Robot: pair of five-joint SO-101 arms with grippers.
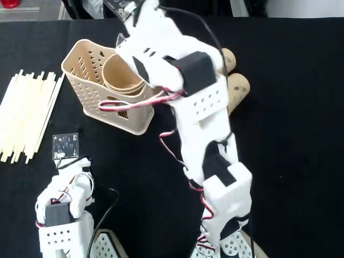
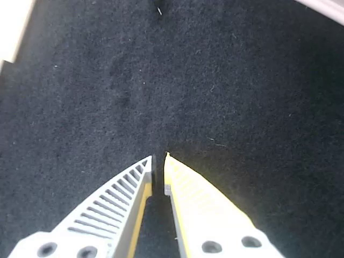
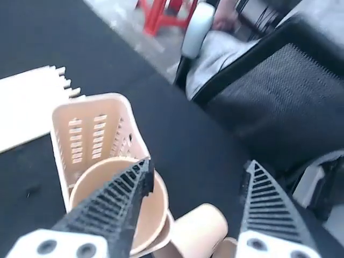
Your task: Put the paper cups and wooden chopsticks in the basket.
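Note:
The beige slotted basket (image 1: 94, 80) (image 3: 88, 131) stands at the back left and holds nested paper cups (image 1: 122, 75) (image 3: 137, 207). Two more paper cups (image 1: 236, 90) lie on their sides to its right, partly hidden behind the right arm; one of them (image 3: 200, 232) lies just beside the basket. A bundle of wooden chopsticks (image 1: 27, 115) (image 3: 29, 105) lies flat at the far left. My right gripper (image 1: 124, 42) (image 3: 196, 177) hovers open above the basket's far rim, holding nothing. My left gripper (image 2: 159, 157) (image 1: 81, 171) rests shut and empty over the black cloth at the front left.
A black cloth (image 1: 290, 150) covers the table. A small square circuit board sits on my left arm. Behind the table's far edge stand a black mesh chair (image 3: 285, 91) and a red stool (image 3: 161, 13).

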